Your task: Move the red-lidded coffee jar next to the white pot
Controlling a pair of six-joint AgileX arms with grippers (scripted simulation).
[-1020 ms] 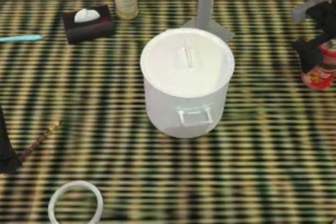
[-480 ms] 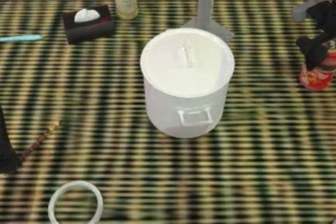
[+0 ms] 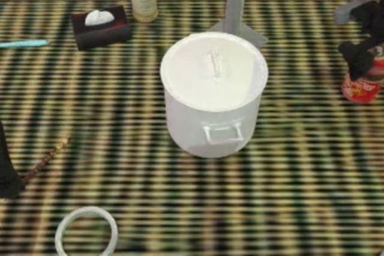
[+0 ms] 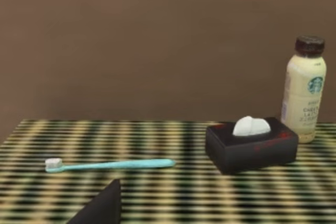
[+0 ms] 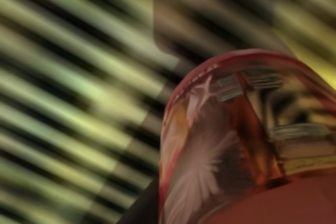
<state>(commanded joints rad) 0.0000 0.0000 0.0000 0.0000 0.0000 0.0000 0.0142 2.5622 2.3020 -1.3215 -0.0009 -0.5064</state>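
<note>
R gripper [image 3: 365, 58] sits at the far right of the surface, well right of the white pot [image 3: 213, 94], its jaws down over the top of the red-lidded coffee jar [image 3: 361, 87]; can't tell if they're clamped on it or just around it, since dark fingers hide the lid from above and the right wrist view shows only the jar's red label close up. Vs a sec ago the gripper has closed in a bit and shifted slightly, and the jar looks a touch nearer the pot's side; in the last half-sec almost nothing moved. My read: grasp settling, carry not really begun, jar well apart from the pot. L arm parked at the pot's far left, w/ only a dark bit of it showing. Writing: jar label has white markings, not legible. The cream bottle [image 4: 304, 88] behind-left of the pot carries a round green logo plus small unreadable text.
</note>
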